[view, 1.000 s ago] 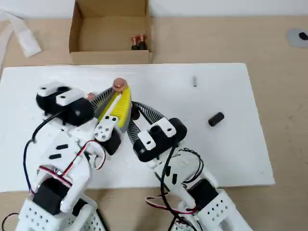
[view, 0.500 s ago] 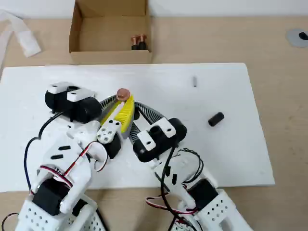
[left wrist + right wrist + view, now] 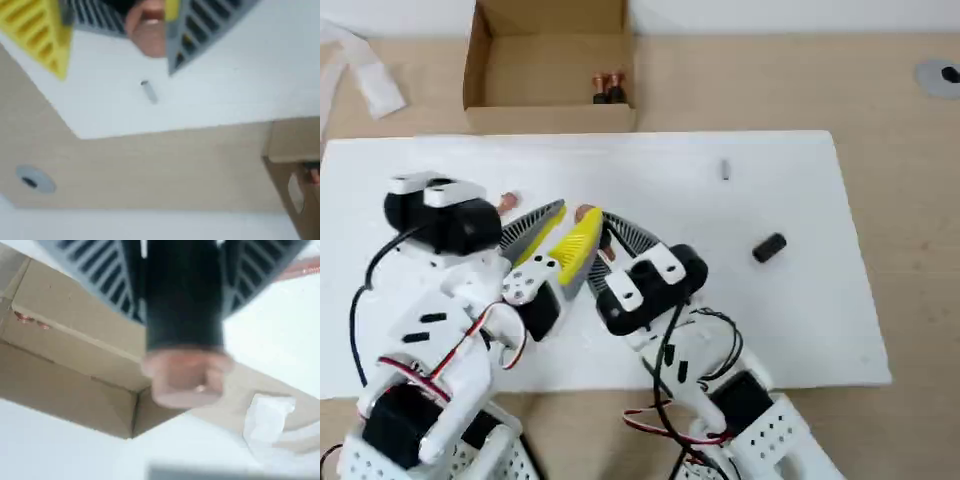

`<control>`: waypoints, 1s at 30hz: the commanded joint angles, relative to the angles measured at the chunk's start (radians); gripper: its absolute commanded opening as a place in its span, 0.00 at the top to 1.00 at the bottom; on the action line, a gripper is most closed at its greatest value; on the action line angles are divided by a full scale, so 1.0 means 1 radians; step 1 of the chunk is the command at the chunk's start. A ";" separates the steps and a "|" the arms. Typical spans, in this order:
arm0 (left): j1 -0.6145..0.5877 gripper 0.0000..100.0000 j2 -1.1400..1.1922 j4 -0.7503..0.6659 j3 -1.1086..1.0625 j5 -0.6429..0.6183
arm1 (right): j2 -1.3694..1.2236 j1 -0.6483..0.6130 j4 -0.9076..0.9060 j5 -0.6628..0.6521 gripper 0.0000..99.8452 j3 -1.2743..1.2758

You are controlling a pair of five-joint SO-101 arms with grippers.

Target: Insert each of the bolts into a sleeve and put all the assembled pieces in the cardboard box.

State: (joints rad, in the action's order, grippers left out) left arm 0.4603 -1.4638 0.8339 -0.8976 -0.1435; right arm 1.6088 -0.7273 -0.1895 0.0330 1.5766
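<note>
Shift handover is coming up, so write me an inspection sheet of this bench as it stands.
Surface: white board on a wooden table.
Job's things: cardboard box holds assembled pieces; held sleeve has a copper bolt head at its end; loose sleeve and loose bolt lie on the board.
Clutter: small grey pin on the board; white strips and grey disc on the table.
Hands: left hand open; right hand shut on the held sleeve.
Cables: wires run along both arms.
Surroundings: nothing seen.
</note>
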 commanded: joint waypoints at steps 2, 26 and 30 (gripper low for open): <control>-0.055 0.90 0.012 -0.002 0.071 0.063 | -0.090 0.071 -0.018 0.002 0.99 -0.156; -0.529 0.99 0.298 0.075 0.032 0.296 | -1.755 0.237 -0.069 0.008 0.99 -1.667; -0.529 0.99 0.298 0.077 0.032 0.293 | -1.988 0.257 -0.074 0.008 0.99 -1.910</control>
State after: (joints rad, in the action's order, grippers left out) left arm -0.0522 -1.1692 0.9091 -0.8807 0.1496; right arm -0.2647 -0.4987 -0.2631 0.0330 -0.1036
